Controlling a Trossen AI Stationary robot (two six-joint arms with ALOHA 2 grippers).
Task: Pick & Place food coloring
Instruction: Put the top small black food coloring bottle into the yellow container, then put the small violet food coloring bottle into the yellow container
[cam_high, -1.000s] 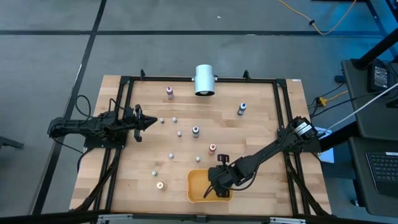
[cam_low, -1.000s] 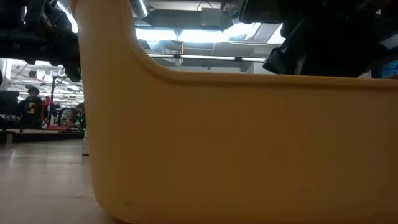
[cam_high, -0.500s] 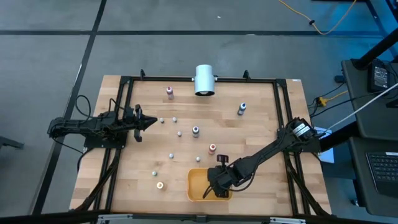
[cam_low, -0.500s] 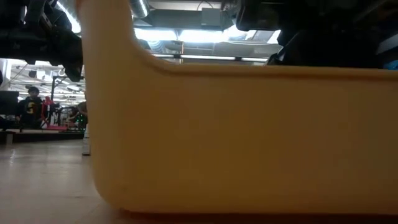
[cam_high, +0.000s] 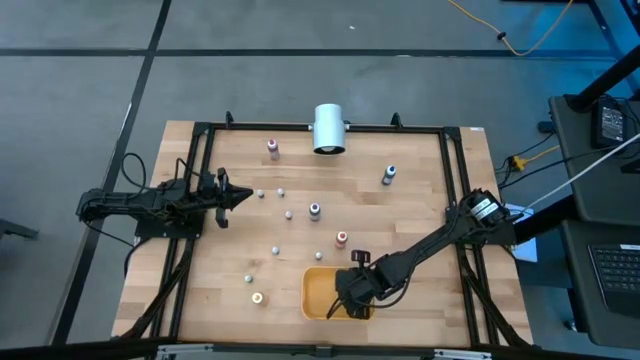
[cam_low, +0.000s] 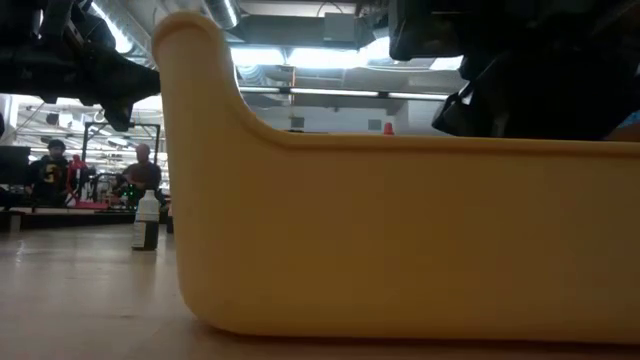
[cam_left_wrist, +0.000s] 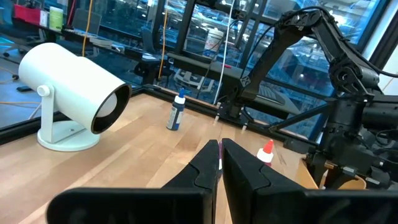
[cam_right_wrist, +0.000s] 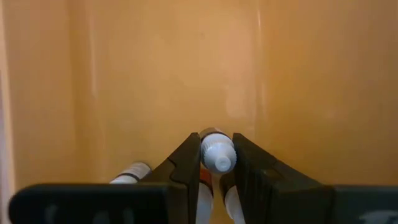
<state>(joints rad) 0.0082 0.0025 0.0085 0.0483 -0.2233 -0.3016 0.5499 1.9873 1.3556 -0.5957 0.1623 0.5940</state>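
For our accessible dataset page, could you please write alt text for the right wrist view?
The right end effector grips a tiny whitish-topped food coloring bottle between its two dark fingers, directly over the floor of the orange tray. Another small bottle lies on the tray floor beside the fingers.

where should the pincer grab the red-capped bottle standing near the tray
Probably around the body of the red-capped bottle, just below its cap, coming straight down from above. It stands upright with open wood around it, the orange tray nearby, and its narrow round body would fit between two fingers.
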